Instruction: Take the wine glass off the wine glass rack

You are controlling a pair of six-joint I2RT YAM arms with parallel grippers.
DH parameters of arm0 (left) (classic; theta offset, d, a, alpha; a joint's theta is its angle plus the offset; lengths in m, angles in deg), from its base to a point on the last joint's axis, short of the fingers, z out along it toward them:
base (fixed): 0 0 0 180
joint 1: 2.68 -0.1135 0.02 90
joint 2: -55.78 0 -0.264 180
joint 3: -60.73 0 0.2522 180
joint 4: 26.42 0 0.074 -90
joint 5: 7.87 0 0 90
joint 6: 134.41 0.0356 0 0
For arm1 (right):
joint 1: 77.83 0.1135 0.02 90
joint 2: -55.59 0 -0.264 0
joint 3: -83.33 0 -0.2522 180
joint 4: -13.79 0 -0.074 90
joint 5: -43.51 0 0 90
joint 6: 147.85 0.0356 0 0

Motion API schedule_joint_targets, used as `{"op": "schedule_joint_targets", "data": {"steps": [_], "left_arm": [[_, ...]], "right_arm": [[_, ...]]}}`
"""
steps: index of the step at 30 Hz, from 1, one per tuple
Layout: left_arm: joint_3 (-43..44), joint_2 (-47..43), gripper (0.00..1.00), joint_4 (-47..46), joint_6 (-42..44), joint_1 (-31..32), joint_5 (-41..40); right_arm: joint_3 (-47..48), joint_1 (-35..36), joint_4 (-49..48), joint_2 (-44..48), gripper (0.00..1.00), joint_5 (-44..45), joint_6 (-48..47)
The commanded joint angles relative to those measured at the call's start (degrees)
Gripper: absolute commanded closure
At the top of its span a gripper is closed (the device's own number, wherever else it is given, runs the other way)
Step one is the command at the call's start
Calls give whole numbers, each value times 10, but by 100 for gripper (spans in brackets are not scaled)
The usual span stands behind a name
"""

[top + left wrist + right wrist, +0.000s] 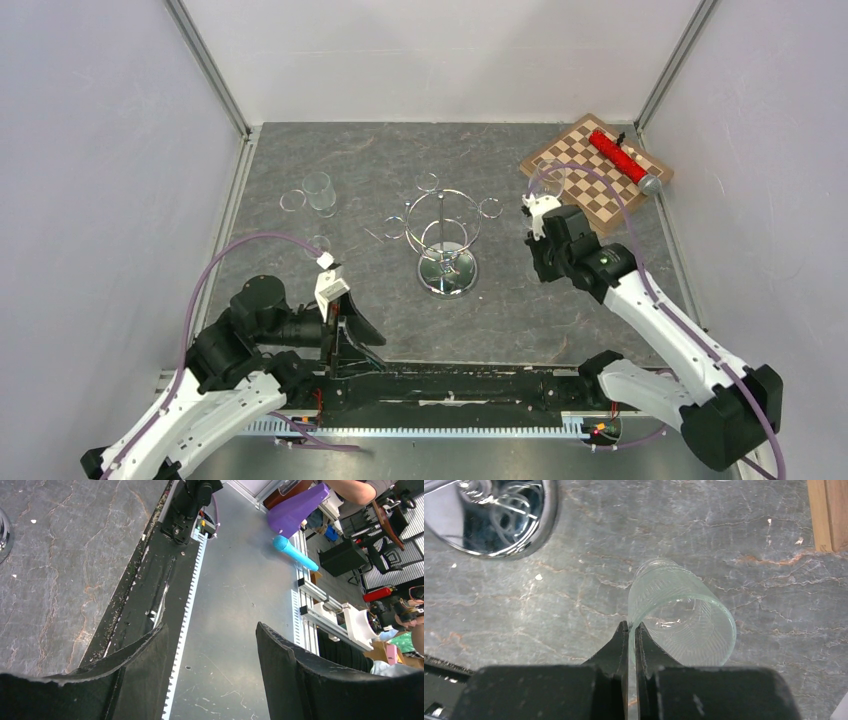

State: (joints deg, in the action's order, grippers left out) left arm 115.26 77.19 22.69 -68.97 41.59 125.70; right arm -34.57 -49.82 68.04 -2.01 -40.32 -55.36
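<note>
The wine glass rack is a chrome wire stand in the table's middle, with a round mirrored base and a top ring with small loops. My right gripper is just right of the rack, low over the table. In the right wrist view it is shut on the rim of a clear ribbed wine glass, one finger inside and one outside. The glass hangs clear of the rack; its stem is hidden. My left gripper is open and empty by the table's near edge, and its jaws stand wide apart in the left wrist view.
Another clear glass sits on the table at the back left. A wooden chessboard with a red cylinder on it lies at the back right; its corner shows in the right wrist view. White walls enclose the table.
</note>
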Motion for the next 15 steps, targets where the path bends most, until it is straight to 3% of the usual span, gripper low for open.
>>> {"op": "schedule_joint_targets", "data": {"steps": [1, 15], "left_arm": [[-5, -1, 29, -33, -13, -1, 10], [-6, -35, 29, -30, -9, -1, 11]], "right_arm": [[40, -41, -70, -24, 100, -19, -41], [108, -101, -85, -120, 100, -52, -58]]}}
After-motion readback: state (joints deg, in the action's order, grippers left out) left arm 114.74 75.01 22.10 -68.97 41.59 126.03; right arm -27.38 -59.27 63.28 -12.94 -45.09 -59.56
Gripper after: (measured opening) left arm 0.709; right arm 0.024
